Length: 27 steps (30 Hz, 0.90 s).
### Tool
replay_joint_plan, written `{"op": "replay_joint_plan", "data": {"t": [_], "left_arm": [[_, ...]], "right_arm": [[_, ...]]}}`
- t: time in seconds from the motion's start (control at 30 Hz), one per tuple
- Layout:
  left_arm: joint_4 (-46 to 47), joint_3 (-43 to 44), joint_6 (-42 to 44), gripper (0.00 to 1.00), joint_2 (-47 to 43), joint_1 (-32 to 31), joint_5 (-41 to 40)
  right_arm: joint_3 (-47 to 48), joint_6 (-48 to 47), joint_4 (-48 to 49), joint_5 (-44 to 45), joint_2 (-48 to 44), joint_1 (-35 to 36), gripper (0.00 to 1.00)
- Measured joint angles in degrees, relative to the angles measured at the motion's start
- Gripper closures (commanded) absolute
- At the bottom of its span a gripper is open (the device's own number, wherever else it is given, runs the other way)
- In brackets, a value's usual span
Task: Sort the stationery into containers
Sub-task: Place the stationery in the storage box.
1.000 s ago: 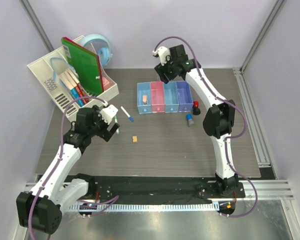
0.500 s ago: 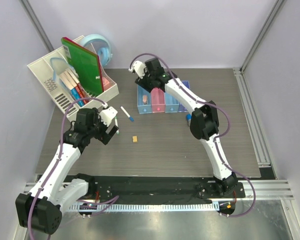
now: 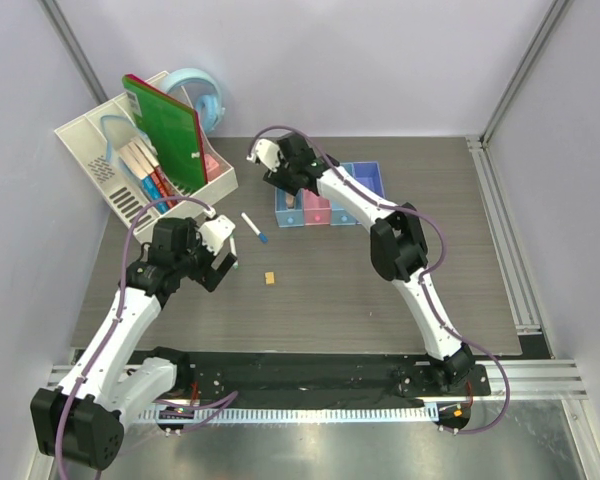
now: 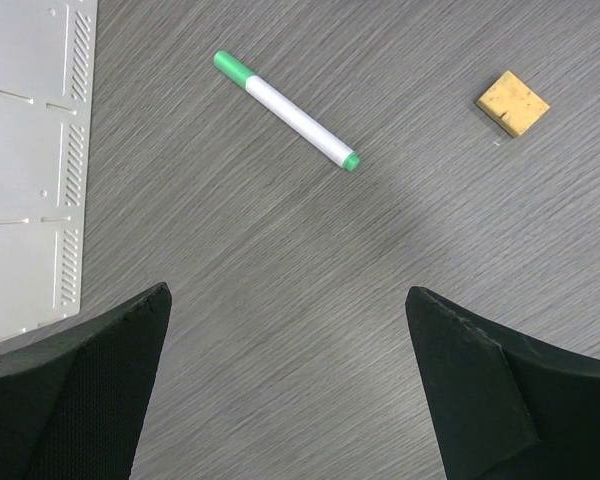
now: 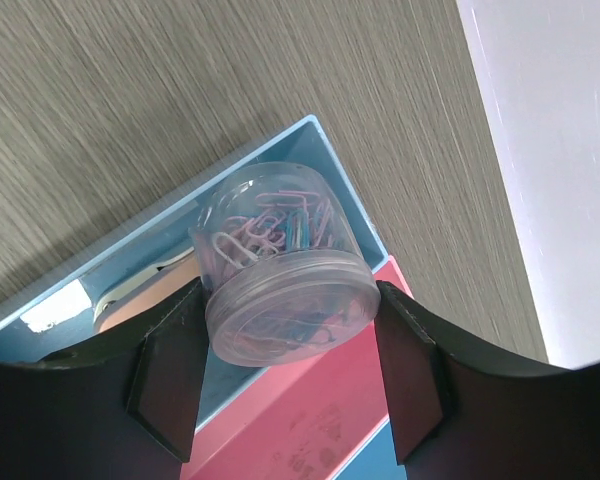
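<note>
My right gripper [image 5: 290, 295] is shut on a clear round jar of paper clips [image 5: 280, 265], held tilted above the light-blue bin [image 5: 310, 135] at the left end of the containers [image 3: 365, 180]. A pink eraser [image 5: 145, 290] lies in that bin, and the pink bin [image 5: 310, 410] sits beside it. In the top view the right gripper [image 3: 280, 170] hangs over the row's left end. My left gripper [image 4: 286, 293] stands open above bare table. A green-capped white pen [image 4: 285, 110] and a small orange block [image 4: 513, 102] lie beyond it. A blue-capped pen [image 3: 254, 229] lies nearby.
A white slotted organizer [image 3: 110, 165] stands at the back left with a green book [image 3: 165, 130] leaning in it. A pair of light-blue headphones sits behind it. The organizer's edge [image 4: 30, 170] is close on the left of my left gripper.
The right arm has swung left along the row of bins, from the middle to the light-blue end, carrying the jar. The left arm has stayed put.
</note>
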Motion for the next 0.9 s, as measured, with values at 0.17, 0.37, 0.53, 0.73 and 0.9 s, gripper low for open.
{"op": "replay_joint_plan", "data": {"t": [0.17,0.37,0.53,0.73,0.9], "left_arm": [[-0.22,0.33,-0.11,0.00,0.00,0.00,0.57],[-0.44,0.42,-0.35,0.00,-0.02,0.00,1.03],[-0.46,0.42,-0.57,0.00,-0.11,0.00,1.20],[-0.48,0.42,-1.33,0.00,-0.20,0.00,1.64],[-0.46,0.42,-1.40,0.00,-0.28,0.00,2.21]], "right_arm": [[-0.98,-2.05,1.03,2.38,0.00,0.90,0.63],[-1.40,-4.63,1.25,5.20,0.00,2.03,0.45],[-2.21,-6.36,1.88,7.41,0.00,2.97,0.25],[-3.65,-8.17,2.86,9.31,0.00,3.56,0.14],[-4.26,-9.25,3.28,10.47,0.00,3.65,0.11]]}}
